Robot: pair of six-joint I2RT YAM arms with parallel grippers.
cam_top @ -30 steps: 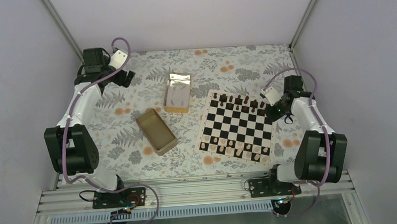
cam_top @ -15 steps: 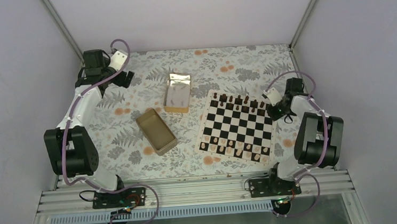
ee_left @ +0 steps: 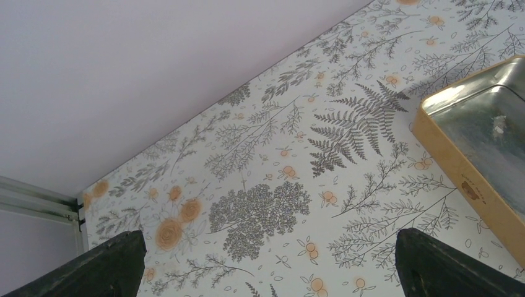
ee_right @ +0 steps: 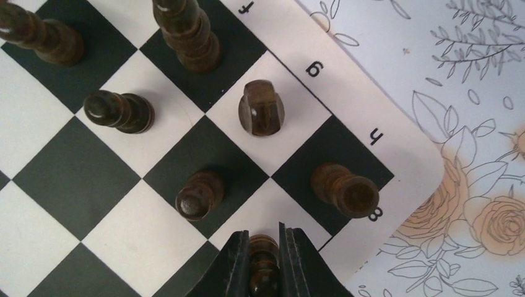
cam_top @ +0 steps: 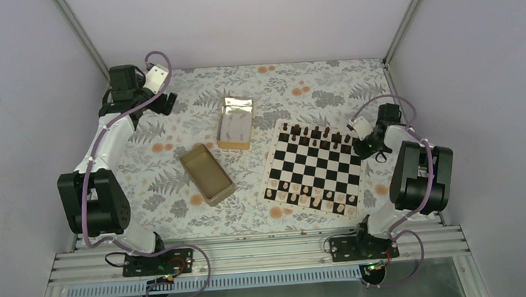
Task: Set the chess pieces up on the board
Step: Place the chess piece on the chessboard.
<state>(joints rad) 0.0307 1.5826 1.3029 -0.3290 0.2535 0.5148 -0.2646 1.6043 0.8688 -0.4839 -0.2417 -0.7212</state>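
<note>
The board (cam_top: 311,167) lies right of centre, with dark brown chess pieces (cam_top: 313,132) along its far edge. My right gripper (cam_top: 363,144) is at the board's far right corner. In the right wrist view it (ee_right: 264,244) is shut on a dark pawn (ee_right: 263,263), low over the white square beside the corner rook (ee_right: 345,189). A knight (ee_right: 261,109) and two pawns (ee_right: 199,195) stand nearby on the board (ee_right: 74,179). My left gripper (cam_top: 164,103) is open and empty at the far left, over bare cloth (ee_left: 270,272).
Pale pieces (cam_top: 306,193) line the board's near edge. An open golden tin (cam_top: 207,173) lies left of the board, and a second tin (cam_top: 235,122) lies beyond it, also in the left wrist view (ee_left: 489,136). Walls enclose the table.
My right arm has folded back and its gripper has shifted slightly toward the board's far right corner. My left arm has barely moved.
</note>
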